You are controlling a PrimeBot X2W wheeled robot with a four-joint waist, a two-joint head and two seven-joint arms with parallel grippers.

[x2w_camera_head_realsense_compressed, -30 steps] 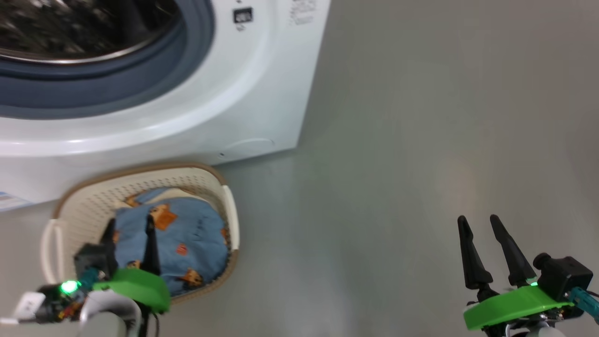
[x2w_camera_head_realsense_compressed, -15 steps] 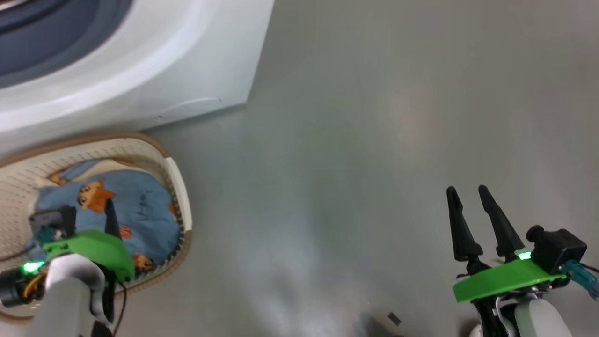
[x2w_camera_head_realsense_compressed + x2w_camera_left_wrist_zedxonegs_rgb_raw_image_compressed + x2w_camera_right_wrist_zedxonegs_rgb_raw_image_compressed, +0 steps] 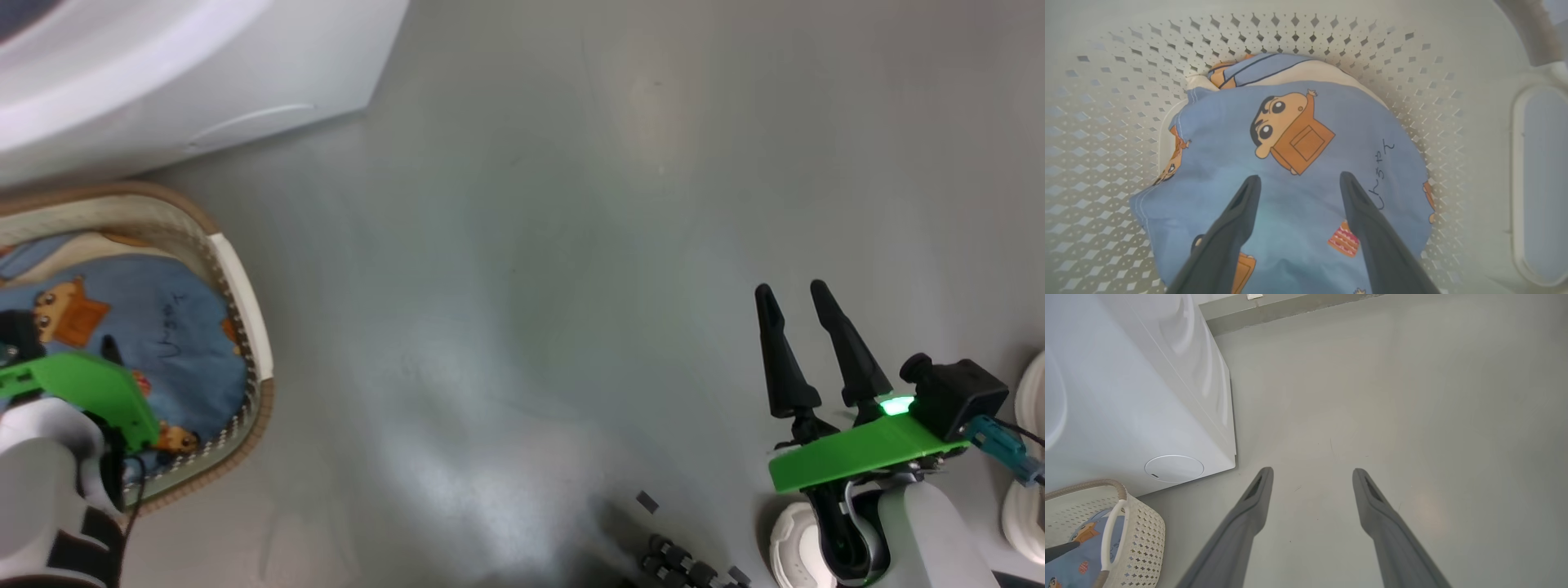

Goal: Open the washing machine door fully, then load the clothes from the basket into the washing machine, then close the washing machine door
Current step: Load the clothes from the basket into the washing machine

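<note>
Left gripper over partly cropped clothes

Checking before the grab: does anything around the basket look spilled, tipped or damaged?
Mostly no. The light blue cartoon-print garment lies bundled inside the upright cream perforated plastic basket. Some small dark bits, unidentifiable, lie on the grey floor at the head view's bottom edge.

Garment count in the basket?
1: a light blue cartoon-print garment bunched in the cream basket, under the open left gripper. The cream fold at its top edge in the left wrist view could be a second piece; anything beneath is hidden.
</note>
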